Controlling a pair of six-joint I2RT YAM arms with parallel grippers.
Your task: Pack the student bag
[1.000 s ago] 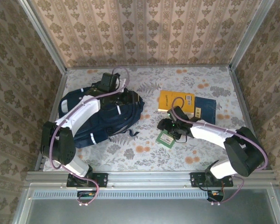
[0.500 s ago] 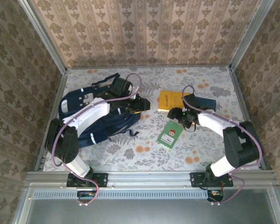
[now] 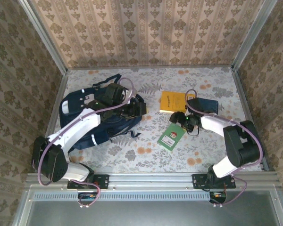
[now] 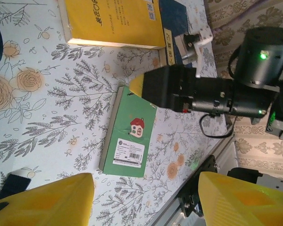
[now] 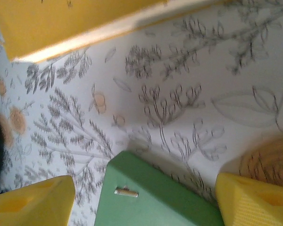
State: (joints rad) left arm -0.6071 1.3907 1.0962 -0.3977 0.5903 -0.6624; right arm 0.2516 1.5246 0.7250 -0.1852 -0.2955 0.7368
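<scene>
One student bag (image 3: 73, 109), three books (image 3: 172, 136).

top: high behind me, looking down on the whole counter (image 3: 132, 157) | left wrist: past my left gripper (image 4: 142, 195), mid-range, facing the right edge | right wrist: very close, looking down | all share the green book (image 3: 171, 136)

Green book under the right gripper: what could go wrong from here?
1. The green book lies flat, and the open right gripper straddles just one corner. A corner pinch may slip or swing.
2. The left gripper hangs open between the backpack and the book, so carrying the book across could clash the arms.
3. The yellow book lies close beyond the right gripper and may get nudged.
</scene>
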